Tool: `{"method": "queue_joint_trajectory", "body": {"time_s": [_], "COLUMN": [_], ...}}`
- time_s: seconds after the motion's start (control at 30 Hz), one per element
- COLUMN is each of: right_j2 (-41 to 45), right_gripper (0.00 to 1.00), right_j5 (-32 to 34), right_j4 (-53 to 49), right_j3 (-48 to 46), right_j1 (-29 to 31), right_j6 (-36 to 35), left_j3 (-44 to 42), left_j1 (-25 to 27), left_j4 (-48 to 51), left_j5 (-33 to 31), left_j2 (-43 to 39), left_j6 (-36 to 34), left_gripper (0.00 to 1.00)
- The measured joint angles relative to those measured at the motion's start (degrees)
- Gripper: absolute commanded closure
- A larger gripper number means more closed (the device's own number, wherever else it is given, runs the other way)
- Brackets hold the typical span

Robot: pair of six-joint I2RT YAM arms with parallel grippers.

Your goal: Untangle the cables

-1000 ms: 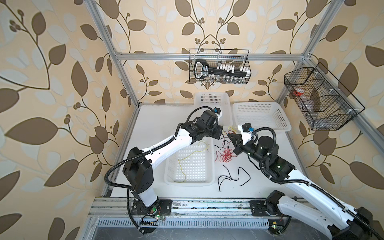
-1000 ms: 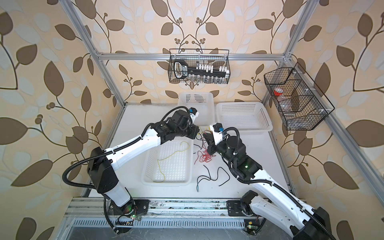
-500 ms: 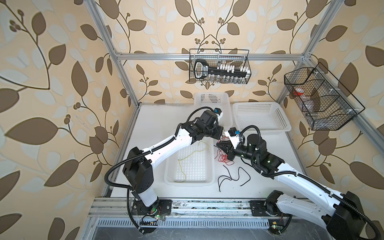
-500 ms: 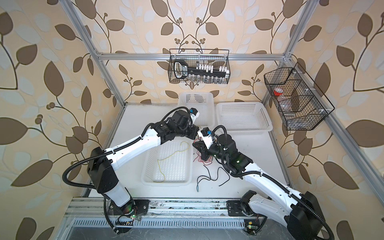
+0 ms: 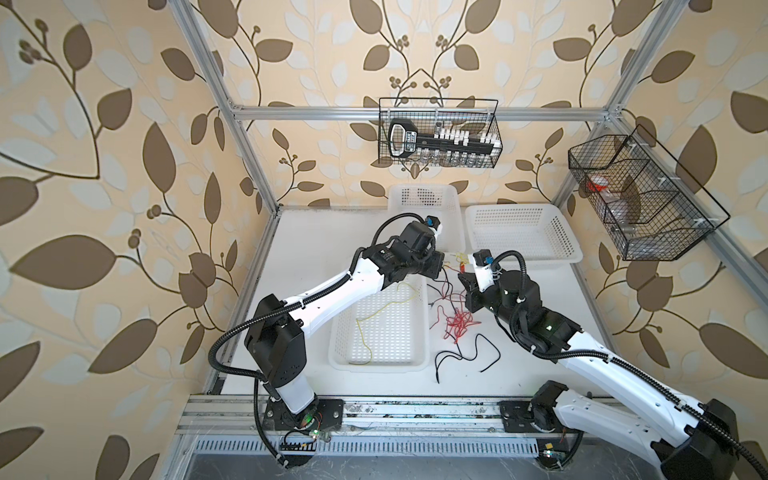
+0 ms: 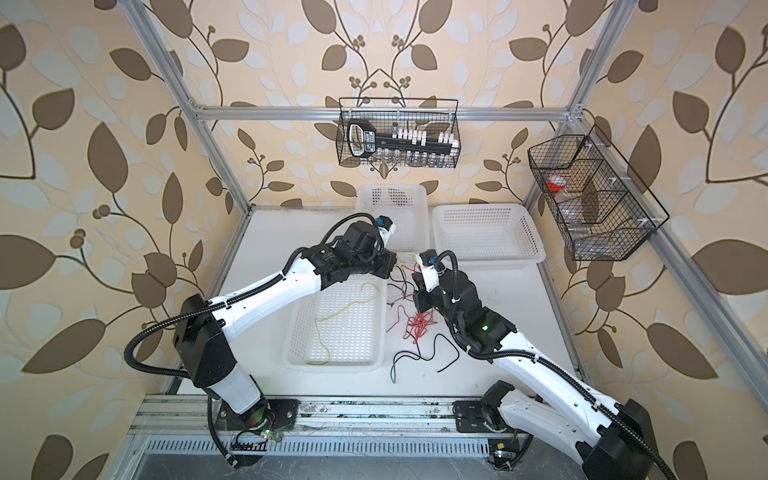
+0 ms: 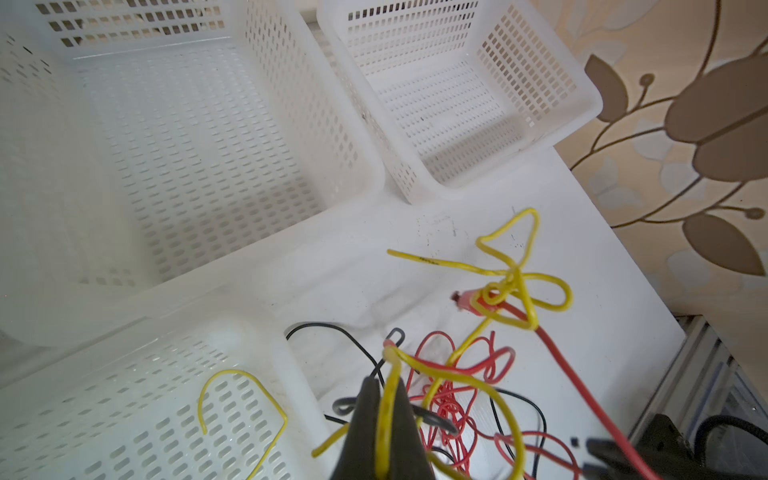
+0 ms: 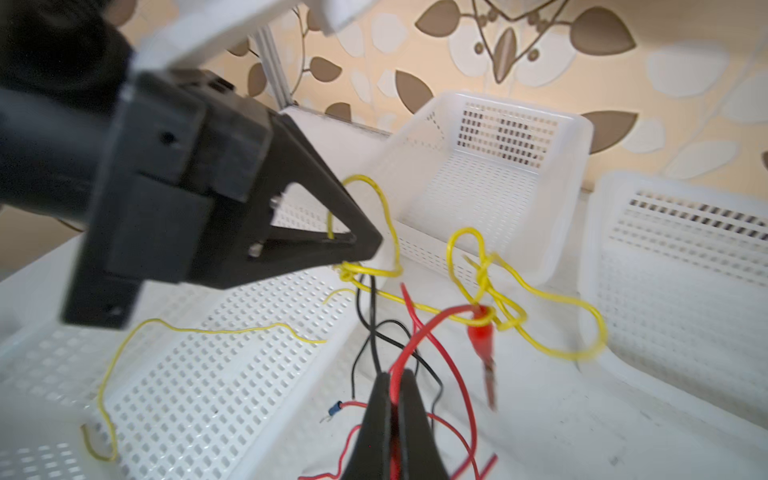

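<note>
The cables lie tangled right of the front tray: a red heap, a black cable nearer the front, and a yellow cable knotted round a red clip. A separate yellow cable lies in the tray. My left gripper is shut on the knotted yellow cable, which runs up between its fingers. My right gripper is shut on a red cable that arches to the clip. The two grippers hang close together above the heap, and the left one fills part of the right wrist view.
The front tray is a shallow white perforated one. Two deeper white baskets stand at the back. Black wire baskets hang on the back wall and the right wall.
My right gripper swung left toward the tray half a second ago and has come back to the right, still holding the red cable. The left arm has hardly moved.
</note>
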State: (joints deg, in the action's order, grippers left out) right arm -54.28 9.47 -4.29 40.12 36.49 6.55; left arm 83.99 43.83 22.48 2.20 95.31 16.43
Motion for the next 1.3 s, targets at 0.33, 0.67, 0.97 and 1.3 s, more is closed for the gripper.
{"method": "queue_joint_trajectory", "body": {"time_s": [0.33, 0.67, 0.97, 1.3], "right_j2": [3.4, 3.6, 3.3, -3.6], "right_gripper": [0.54, 0.46, 0.48, 0.55], "right_j5": [3.7, 0.1, -0.2, 5.9], "right_j4": [-1.6, 1.1, 2.6, 2.0], "right_j3": [-2.4, -3.0, -1.1, 7.9], "right_j1": [-4.0, -4.4, -3.5, -1.6], "right_j6": [3.4, 3.9, 2.0, -1.6], "left_j3": [-2.2, -2.7, -1.2, 10.6], "left_j1": [0.0, 0.0, 0.0, 1.4], "left_j4": [-2.3, -3.1, -0.5, 7.2], "left_j5": [-1.8, -1.3, -2.2, -8.7], "left_j2": [-1.8, -2.1, -2.0, 4.0], "left_j6": [0.1, 0.1, 1.0, 1.5], "left_gripper": [1.00, 1.00, 1.00, 1.00]}}
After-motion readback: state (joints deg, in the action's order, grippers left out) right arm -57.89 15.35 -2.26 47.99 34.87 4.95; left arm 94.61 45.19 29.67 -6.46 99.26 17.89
